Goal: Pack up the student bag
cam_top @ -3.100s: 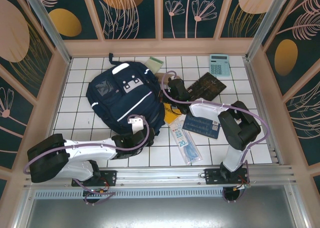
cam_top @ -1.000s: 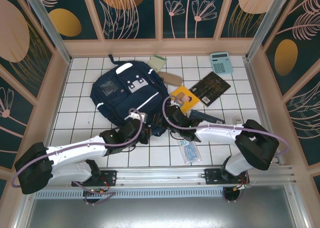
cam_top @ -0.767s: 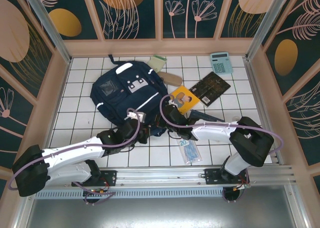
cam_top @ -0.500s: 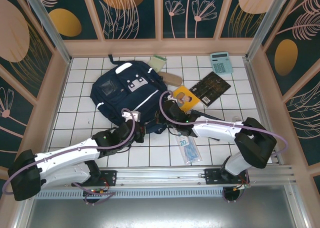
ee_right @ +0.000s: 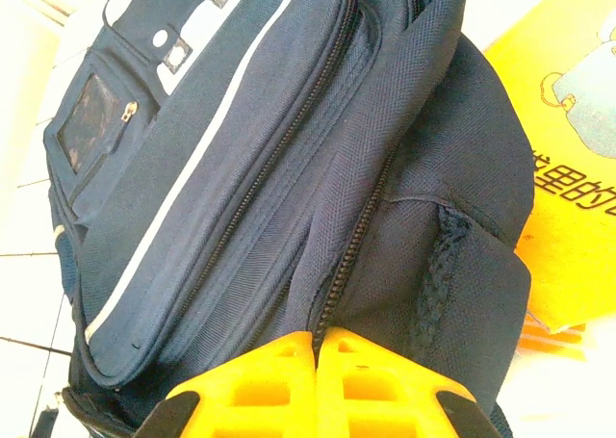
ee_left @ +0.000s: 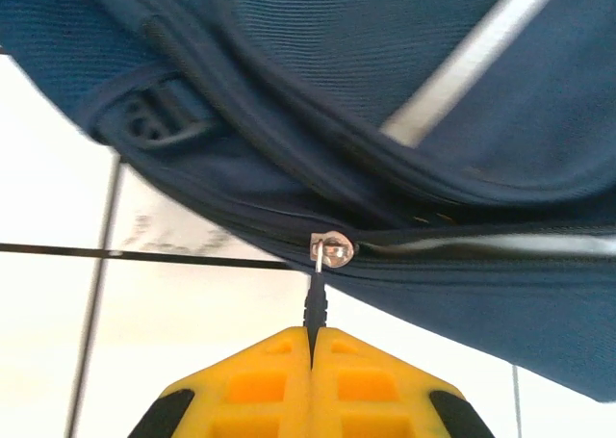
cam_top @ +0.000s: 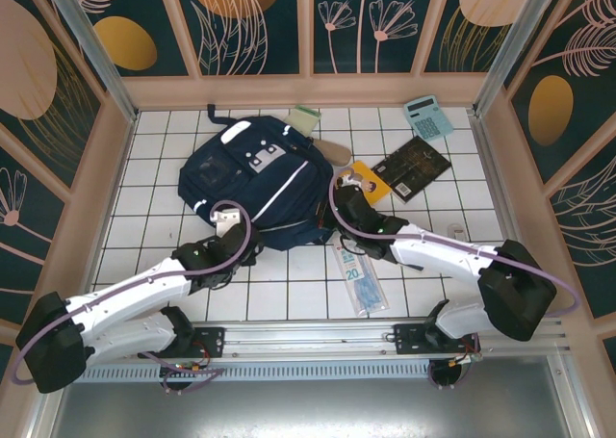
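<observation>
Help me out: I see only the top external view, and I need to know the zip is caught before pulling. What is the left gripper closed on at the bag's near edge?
Observer: In the left wrist view the left gripper is shut on the dark zipper pull, which hangs from a silver slider on the student bag.
Operator: And the right gripper?
Observer: In the right wrist view the right gripper has its fingers together, with the tips at the bag's fabric where a zipper line ends. Whether they pinch it is hidden.
Operator: Anything near the slider that could snag?
Observer: A dark strap buckle sits on the bag up and left of the slider, apart from it.
</observation>
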Controlling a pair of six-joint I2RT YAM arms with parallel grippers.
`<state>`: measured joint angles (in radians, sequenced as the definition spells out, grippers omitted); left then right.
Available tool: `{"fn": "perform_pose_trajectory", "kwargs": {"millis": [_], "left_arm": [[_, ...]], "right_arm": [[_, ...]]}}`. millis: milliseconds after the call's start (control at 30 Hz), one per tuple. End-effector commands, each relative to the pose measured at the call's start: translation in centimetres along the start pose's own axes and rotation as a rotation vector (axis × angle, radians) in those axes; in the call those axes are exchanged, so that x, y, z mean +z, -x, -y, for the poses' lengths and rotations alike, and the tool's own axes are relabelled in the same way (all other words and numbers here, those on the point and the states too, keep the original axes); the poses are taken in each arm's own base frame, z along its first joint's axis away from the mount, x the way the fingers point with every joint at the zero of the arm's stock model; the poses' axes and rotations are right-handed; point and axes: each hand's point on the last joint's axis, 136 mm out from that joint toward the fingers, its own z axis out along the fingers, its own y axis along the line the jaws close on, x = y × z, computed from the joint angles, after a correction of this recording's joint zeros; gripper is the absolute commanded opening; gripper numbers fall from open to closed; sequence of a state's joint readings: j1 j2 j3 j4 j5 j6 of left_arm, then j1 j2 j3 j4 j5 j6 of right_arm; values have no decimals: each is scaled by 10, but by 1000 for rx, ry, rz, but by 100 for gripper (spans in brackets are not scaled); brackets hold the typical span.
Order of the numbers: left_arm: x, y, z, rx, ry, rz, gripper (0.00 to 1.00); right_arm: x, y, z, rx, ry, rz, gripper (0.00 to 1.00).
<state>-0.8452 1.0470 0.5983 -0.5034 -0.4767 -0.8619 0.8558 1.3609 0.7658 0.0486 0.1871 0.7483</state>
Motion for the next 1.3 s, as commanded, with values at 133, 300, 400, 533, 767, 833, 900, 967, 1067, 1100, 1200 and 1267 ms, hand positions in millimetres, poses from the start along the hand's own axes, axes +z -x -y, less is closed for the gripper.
{"fn": "perform_pose_trajectory", "kwargs": {"millis": [133,300,400,533,767,833,900,967,1067,1100,1200,1267], "left_arm": [[21,14,-57,-118,252,33,0],[38,20,-91,-308,302,59,0],[46,25,-103,-421,286,68,0],[54,33,-107,-498,257,56,0],[34,67,-87,-473,126,115,47],[25,78,-76,-446,62,133,56],[18,88,-64,-409,0,137,62],[12,95,-55,-371,-43,136,65],[7,102,-39,-334,-116,120,66],[6,104,-33,-323,-145,114,65],[5,108,-19,-306,-199,111,65],[3,111,-11,-298,-225,115,65]], "right_arm": [[-12,24,-8,-12,70,100,0],[-15,23,-11,-12,104,100,0],[-15,21,-11,-11,117,95,0],[-13,15,-17,-7,159,75,0],[0,-9,-30,-15,215,10,0],[6,-22,-35,-15,237,-26,0],[11,-31,-39,-15,244,-53,8],[13,-37,-42,-26,249,-65,16],[10,-41,-44,-50,245,-75,29],[8,-40,-42,-62,239,-68,28],[0,-35,-33,-82,197,-46,35],[-3,-33,-23,-99,155,-34,39]]}}
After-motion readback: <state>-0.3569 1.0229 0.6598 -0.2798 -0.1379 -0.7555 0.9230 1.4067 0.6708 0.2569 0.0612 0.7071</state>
